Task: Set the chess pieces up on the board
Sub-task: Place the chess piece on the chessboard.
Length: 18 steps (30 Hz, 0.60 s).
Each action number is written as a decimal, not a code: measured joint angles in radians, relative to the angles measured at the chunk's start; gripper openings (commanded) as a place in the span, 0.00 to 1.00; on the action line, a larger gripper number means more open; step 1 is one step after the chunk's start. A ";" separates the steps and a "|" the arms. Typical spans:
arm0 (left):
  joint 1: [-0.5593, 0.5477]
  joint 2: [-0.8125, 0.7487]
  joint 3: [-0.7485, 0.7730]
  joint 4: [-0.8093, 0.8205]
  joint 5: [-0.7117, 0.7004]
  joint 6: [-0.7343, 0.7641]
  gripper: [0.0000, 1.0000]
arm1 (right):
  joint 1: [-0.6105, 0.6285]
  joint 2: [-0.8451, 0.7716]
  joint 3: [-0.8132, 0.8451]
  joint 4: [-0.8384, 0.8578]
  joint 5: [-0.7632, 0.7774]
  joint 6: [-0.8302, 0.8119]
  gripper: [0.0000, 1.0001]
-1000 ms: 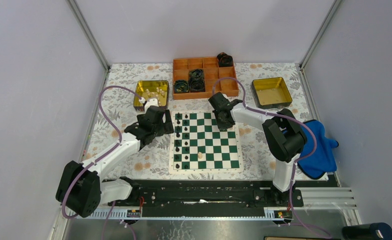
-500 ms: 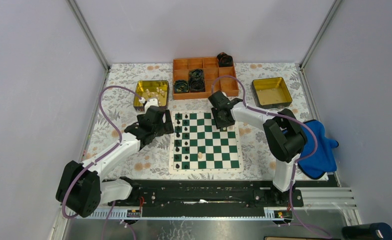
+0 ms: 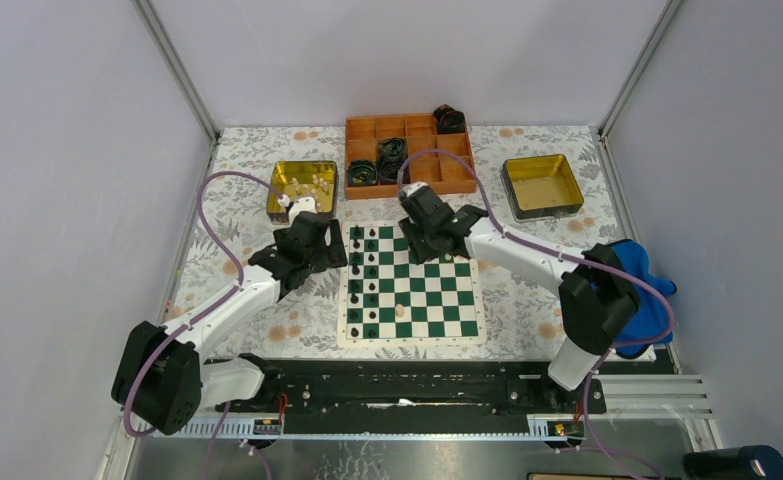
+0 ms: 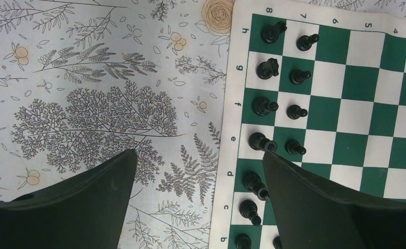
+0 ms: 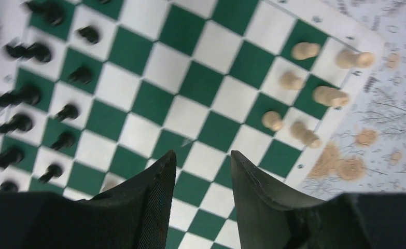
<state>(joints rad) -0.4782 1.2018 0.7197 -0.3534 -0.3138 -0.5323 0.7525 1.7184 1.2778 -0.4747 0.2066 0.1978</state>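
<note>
The green and white board (image 3: 437,300) lies mid-table. Black chess pieces (image 3: 362,280) stand in two columns along its left side; they also show in the left wrist view (image 4: 265,106). One cream piece (image 3: 400,311) stands near the board's front. Several cream pieces (image 5: 304,50) stand at one board edge in the right wrist view, with black pieces (image 5: 68,111) opposite. My left gripper (image 3: 332,250) is open and empty over the table by the board's left edge (image 4: 198,161). My right gripper (image 3: 417,240) is open and empty above the board's far squares (image 5: 203,161).
A yellow-lined tin (image 3: 285,178) at the back left holds cream pieces. A second tin (image 3: 542,183) stands at the back right. An orange tray (image 3: 422,150) with black coiled rolls stands behind the board. A blue cloth (image 3: 637,290) lies at the right.
My right gripper has moved left across the board's far side, from the far right squares toward the middle. The left arm has not moved.
</note>
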 measured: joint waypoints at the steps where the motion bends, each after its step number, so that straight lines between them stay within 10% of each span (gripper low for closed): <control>1: 0.000 0.000 0.000 0.000 0.000 0.000 0.99 | 0.026 -0.015 -0.006 0.001 -0.010 0.000 0.51; 18: 0.000 0.000 0.000 0.000 0.000 0.000 0.99 | 0.267 -0.062 -0.098 0.017 -0.096 0.027 0.53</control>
<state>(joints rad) -0.4782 1.2015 0.7197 -0.3534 -0.3138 -0.5327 1.0191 1.6566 1.1801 -0.4580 0.1108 0.2253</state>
